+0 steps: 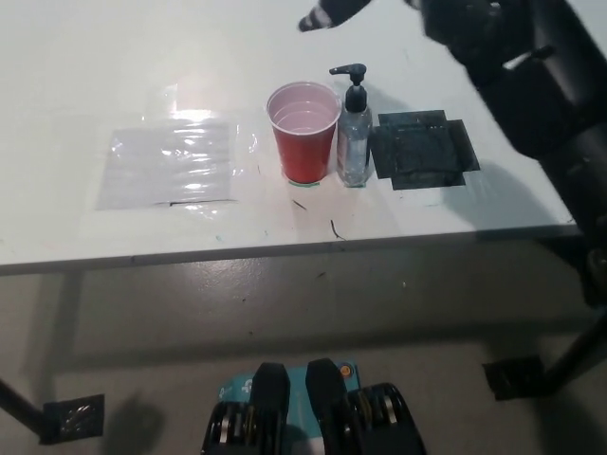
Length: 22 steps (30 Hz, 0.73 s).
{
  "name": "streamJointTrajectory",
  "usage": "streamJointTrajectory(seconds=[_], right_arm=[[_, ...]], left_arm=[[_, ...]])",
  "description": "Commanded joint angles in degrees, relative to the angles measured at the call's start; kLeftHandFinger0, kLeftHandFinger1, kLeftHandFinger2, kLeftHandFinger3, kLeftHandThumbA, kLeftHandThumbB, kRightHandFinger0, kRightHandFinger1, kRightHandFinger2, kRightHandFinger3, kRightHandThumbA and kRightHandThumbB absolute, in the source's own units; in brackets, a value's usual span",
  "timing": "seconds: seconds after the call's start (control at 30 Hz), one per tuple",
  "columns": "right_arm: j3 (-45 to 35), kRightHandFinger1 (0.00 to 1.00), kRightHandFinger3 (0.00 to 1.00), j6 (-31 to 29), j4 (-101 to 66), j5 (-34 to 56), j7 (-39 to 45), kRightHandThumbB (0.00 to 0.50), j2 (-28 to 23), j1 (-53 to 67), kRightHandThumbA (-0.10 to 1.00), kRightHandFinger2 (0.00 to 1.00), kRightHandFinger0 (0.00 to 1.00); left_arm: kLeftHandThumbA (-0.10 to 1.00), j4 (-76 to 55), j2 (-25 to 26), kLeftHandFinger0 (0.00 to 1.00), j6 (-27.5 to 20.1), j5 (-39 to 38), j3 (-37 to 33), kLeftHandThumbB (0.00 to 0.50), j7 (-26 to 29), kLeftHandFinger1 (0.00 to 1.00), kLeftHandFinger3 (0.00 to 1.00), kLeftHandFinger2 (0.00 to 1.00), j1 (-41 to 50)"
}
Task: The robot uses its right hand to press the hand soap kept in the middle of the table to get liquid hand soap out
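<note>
The soap bottle (354,142) stands upright near the middle of the white tabletop (114,76), touching or just beside the right side of a red cup (304,133). Just to its right lies a dark square mat (422,152), and well to the left a clear plastic sheet (171,163) lies flat.

The black right hand (327,13) is high at the far edge of the view, above and beyond the bottle, touching nothing. Only part of it shows, and it is blurred, so I cannot tell whether its fingers are spread or curled. The left hand is not in view.

The bottle's long axis runs straight up from the tabletop. Its black pump head (349,74) sits on top, and the spout points left, out over the rim of the cup, so soap should fall into the cup.

The step in hand looks like lifting the right hand up and away from the pump. To press the pump well, the hand should come down from directly above the pump head and push along the bottle's upright axis. A push from the side or off centre could tip the slim bottle or knock it against the cup. The press should land on the flat top of the pump, not on the spout, and it should be steady and deep enough to draw liquid.
</note>
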Motion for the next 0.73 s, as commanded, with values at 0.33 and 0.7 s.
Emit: streamJointTrajectory(seconds=[0.33,0.7], right_arm=[[-11.14,1.0,1.0,15.25,-28.15,7.28,8.49,0.5,-10.26,13.49,1.0,1.0,1.0],[-21.3,1.0,1.0,19.56,-43.92,12.41,5.93,0.442,-12.3,32.29,1.0,1.0,1.0]], left_arm=[[1.0,-2.44,0.54,1.0,1.06,0.07,1.88,0.018,0.15,1.0,0.9,1.0,1.17],[1.0,-2.08,0.4,1.0,1.06,-0.17,2.51,0.03,0.18,1.0,0.92,1.0,1.44]])
